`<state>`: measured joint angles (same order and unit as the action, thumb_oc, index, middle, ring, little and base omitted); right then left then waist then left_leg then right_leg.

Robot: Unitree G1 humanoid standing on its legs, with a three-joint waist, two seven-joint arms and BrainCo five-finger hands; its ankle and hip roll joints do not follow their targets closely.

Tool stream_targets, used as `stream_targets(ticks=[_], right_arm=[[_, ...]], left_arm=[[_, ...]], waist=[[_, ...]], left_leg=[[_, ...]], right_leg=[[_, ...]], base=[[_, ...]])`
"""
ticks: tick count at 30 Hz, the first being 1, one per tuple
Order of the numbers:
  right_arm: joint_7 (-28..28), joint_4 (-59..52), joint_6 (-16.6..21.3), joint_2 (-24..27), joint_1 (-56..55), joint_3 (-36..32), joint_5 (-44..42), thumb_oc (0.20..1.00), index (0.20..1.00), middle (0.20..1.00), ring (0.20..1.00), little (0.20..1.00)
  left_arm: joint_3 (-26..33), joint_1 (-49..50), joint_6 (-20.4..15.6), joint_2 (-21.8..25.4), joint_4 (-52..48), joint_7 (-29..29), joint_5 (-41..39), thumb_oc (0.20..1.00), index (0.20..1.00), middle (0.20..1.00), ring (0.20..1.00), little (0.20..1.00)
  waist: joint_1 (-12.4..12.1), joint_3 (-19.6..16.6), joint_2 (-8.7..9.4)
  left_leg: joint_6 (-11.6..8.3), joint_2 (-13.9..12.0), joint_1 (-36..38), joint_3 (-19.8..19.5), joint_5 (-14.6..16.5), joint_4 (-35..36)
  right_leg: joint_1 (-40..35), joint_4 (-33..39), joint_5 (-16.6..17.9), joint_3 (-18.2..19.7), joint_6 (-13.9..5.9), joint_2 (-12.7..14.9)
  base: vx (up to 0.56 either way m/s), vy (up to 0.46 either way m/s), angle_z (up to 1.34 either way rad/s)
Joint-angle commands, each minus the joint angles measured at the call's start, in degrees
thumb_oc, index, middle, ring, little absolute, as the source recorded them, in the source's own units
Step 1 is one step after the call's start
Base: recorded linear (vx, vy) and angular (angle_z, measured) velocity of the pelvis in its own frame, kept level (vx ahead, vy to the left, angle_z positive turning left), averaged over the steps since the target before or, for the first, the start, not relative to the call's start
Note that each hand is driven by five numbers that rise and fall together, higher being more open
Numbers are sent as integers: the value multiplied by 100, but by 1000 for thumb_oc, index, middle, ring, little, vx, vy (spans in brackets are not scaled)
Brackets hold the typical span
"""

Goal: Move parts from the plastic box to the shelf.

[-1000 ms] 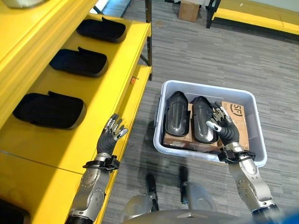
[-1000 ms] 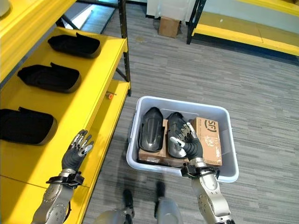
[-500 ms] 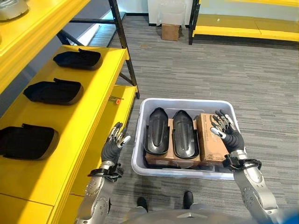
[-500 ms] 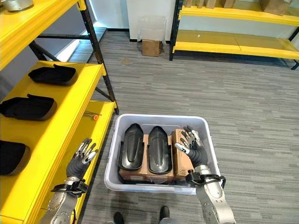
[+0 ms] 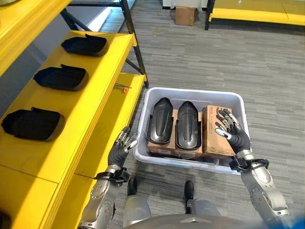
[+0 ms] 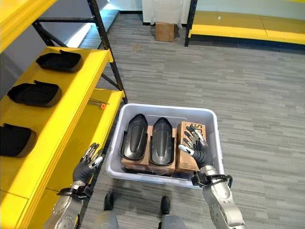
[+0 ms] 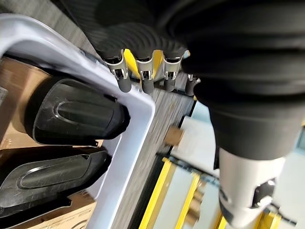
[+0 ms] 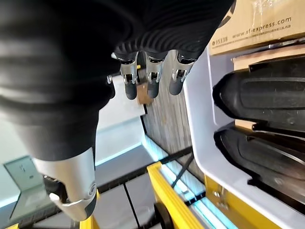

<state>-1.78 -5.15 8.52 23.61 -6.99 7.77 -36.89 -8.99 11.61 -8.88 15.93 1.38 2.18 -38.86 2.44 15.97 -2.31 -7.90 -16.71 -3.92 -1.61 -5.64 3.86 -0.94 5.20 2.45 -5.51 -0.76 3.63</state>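
Note:
A pale grey plastic box [image 5: 190, 91] stands on the floor and holds two black moulded parts [image 5: 159, 120] [image 5: 187, 125] lying side by side on cardboard. My right hand [image 5: 232, 134] is open, fingers spread, over a brown carton [image 5: 213, 138] at the box's right end. My left hand [image 5: 121, 149] hangs open just outside the box's near left corner, holding nothing. In the left wrist view its straight fingers [image 7: 143, 81] hover by the rim [image 7: 140, 107]. The yellow shelf [image 5: 102, 81] on the left carries three black parts [image 5: 83, 44] [image 5: 61, 77] [image 5: 31, 124].
A lower yellow shelf board [image 5: 131, 102] with a small orange item [image 5: 125, 89] juts out towards the box. Black shelf posts [image 5: 135, 47] rise behind it. A cardboard box [image 5: 185, 14] and another yellow rack [image 5: 257, 14] stand far back across grey floor.
The camera has shifted. My right hand went from over the right black part to over the carton. My left hand came off the shelf edge towards the box's corner.

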Motion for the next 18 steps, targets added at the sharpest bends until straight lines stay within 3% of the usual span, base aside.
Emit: stream_targets(ticks=[1,3,8,14,18], right_arm=[[173,52,415,9,220,108,157,1000,1000,1000,1000,1000],[244,96,373,-59,345,198,235,1000,1000,1000,1000,1000],[445,270,372,-145,763,351,388,1000,1000,1000,1000,1000],[629,667,487,-418,1132,505,249,1000,1000,1000,1000,1000],[1063,1040,566,-299,1489,398,1100,1000,1000,1000,1000,1000]], left_arm=[[107,-52,-296,198,-318,70,30,1000,1000,1000,1000,1000],[33,-181,-334,264,-361,28,42,1000,1000,1000,1000,1000],[-106,-530,-426,380,-404,-115,113,1000,1000,1000,1000,1000],[-156,-700,-491,362,-350,-244,133,1000,1000,1000,1000,1000],[-65,-753,-606,437,-560,-334,116,1000,1000,1000,1000,1000]], waist=[[-22,-413,-89],[2,-370,-56],[16,-205,110],[-63,-186,224],[-142,-221,218]], left_leg=[[-73,41,342,440,-570,90],[-12,250,416,641,-310,90],[121,644,118,875,-39,33],[191,781,-89,1021,-19,49],[207,866,-282,982,-49,114]], right_leg=[[-20,-337,-81,251,-362,175],[-50,-281,36,294,-515,414],[395,-53,439,447,-832,839],[728,-20,597,524,-933,960],[976,-20,667,495,-979,1044]], base=[[131,317,-41],[80,311,-22],[-97,215,-23],[-37,59,-15],[-36,22,1]])
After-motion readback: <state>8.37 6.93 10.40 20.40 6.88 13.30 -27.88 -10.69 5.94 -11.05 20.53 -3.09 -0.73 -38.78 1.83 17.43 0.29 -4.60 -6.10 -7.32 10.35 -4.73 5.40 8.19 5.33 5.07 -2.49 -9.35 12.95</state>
